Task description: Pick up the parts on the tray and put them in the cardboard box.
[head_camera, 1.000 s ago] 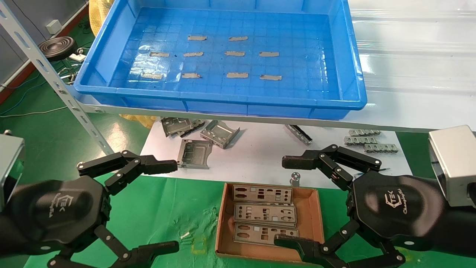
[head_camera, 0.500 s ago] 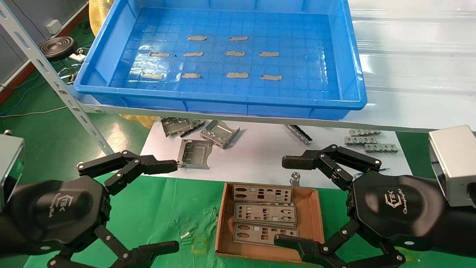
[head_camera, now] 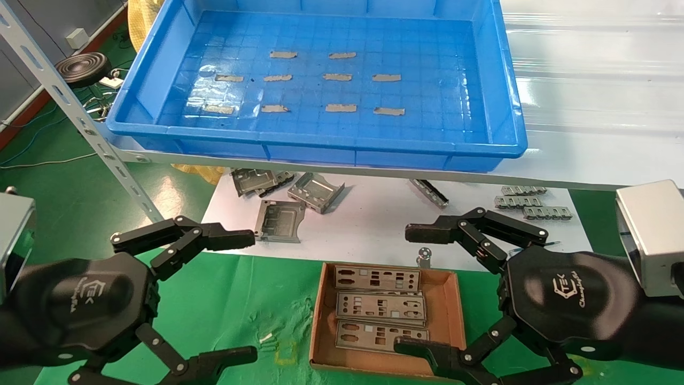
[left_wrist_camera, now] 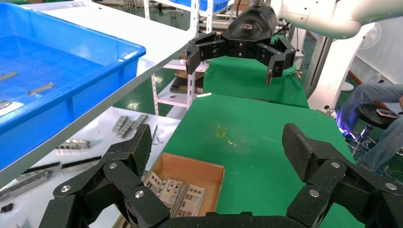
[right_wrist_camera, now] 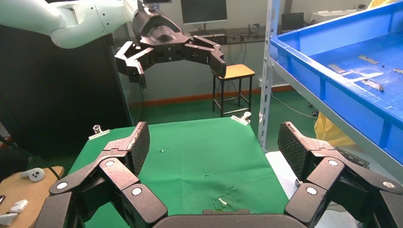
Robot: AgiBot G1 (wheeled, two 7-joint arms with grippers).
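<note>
I count three piles of thin silver punched metal plates (head_camera: 380, 308) lying flat in the small brown cardboard box (head_camera: 453, 315). Their long axes run side to side across my head view, stacked one behind another from the near wall toward the far wall, the middle one overlapping slightly. The box sits between my two claws, closer to the right gripper (head_camera: 416, 291), whose lower finger reaches over the box's near right corner. That claw is spread wide with nothing in it. The left gripper (head_camera: 243, 297) hangs well off to the box's left, over the green cloth (head_camera: 240, 299), also spread wide and empty.

Beyond both claws, up on a white shelf (head_camera: 588, 96), stands the large bright blue plastic tray (head_camera: 502, 96). On its gridded floor I see only ten small grey tape strips (head_camera: 337, 76), in three rows.

Under the shelf, a white sheet (head_camera: 368, 230) carries bent grey metal brackets (head_camera: 315, 191) ahead of the left claw, and three small grey slotted pieces (head_camera: 529, 202) beyond the right one. A small round metal ring (head_camera: 424, 253) lies just past the box's far wall. The floor is green.
</note>
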